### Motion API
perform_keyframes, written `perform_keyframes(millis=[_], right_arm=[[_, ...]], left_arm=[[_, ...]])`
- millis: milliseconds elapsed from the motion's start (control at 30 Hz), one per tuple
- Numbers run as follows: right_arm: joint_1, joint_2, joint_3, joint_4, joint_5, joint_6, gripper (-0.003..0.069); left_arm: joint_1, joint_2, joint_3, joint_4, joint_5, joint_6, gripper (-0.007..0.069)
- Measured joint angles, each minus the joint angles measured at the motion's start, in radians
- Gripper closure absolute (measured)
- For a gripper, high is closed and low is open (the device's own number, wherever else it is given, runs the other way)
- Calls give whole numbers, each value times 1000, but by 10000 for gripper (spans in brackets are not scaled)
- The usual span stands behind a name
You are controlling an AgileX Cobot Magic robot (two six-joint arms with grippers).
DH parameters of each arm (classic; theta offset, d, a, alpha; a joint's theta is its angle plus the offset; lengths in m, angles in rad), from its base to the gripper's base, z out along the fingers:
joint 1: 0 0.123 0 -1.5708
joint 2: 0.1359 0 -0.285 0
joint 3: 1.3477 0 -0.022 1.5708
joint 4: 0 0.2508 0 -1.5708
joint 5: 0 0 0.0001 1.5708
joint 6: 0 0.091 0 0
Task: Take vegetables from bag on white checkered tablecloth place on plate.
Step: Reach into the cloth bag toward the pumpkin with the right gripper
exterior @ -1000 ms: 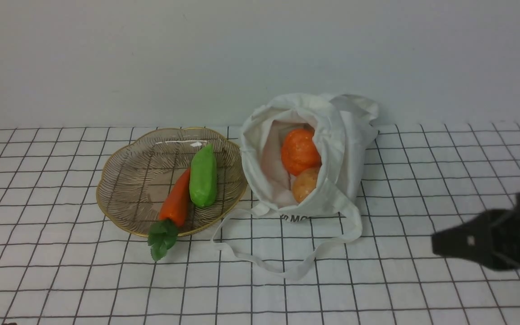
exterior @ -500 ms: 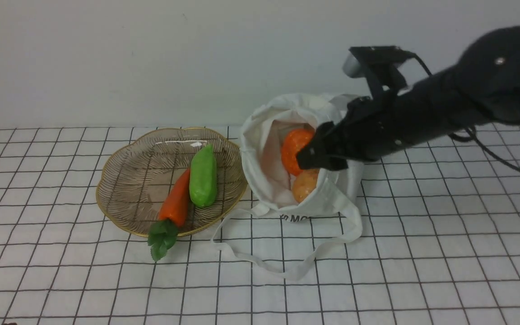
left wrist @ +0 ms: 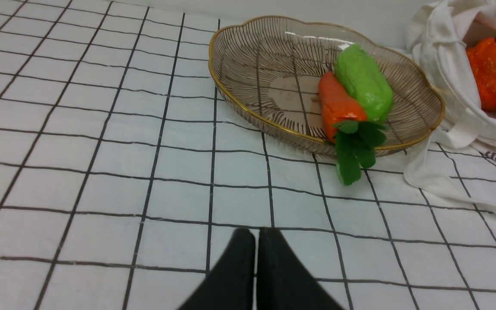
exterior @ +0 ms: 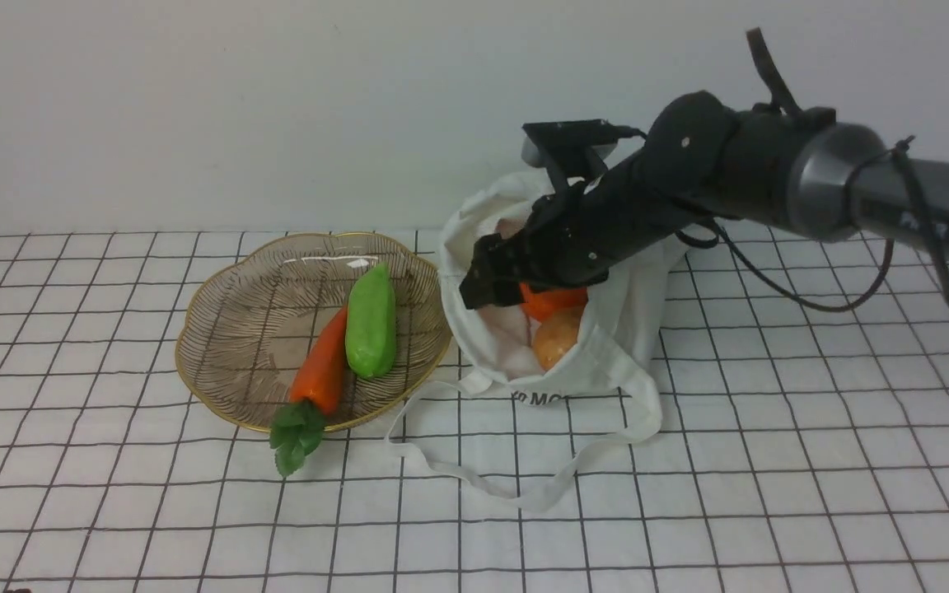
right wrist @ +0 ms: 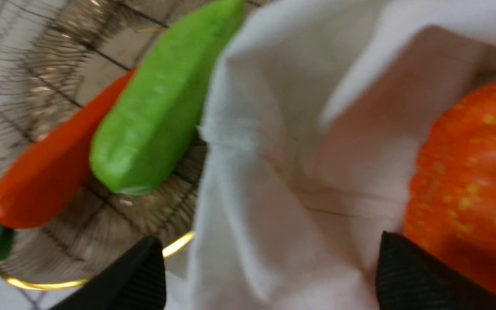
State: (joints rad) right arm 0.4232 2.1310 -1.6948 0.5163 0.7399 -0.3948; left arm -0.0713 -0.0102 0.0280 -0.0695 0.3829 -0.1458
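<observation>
Fingers of our left gripper (left wrist: pixel 256 236) press together above the white checkered tablecloth (left wrist: pixel 80 172). Rightward, the scalloped brownish glass plate (exterior: pixel 194 329) holds an orange carrot (exterior: pixel 322 362) and a green pod (exterior: pixel 371 321). Our right gripper (exterior: pixel 491 280), spread wide and empty, seemingly straddles the rim of the white cloth bag (exterior: pixel 606 362), which still holds the round orange pumpkin (exterior: pixel 553 301).

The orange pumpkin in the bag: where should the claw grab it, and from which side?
Probably across the pumpkin at its round middle, coming down through the open mouth of the bag. It sits uppermost, resting on a tan lump, and the cloth walls close off every other side. The right gripper hangs open at that mouth.
</observation>
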Motion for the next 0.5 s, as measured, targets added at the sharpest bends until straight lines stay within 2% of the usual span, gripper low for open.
perform_keyframes(millis=[200, 267, 333, 500], right_arm=[[-20, 0, -40, -313, 42, 229, 61], [-22, 0, -48, -374, 51, 281, 61], [-23, 1, -52, -410, 51, 335, 61], [-23, 29, -55, -381, 18, 357, 61]], left_arm=[[0, 0, 0, 0, 0, 0, 632], [0, 0, 0, 0, 0, 0, 632], [0, 0, 0, 0, 0, 0, 632], [0, 0, 0, 0, 0, 0, 632]])
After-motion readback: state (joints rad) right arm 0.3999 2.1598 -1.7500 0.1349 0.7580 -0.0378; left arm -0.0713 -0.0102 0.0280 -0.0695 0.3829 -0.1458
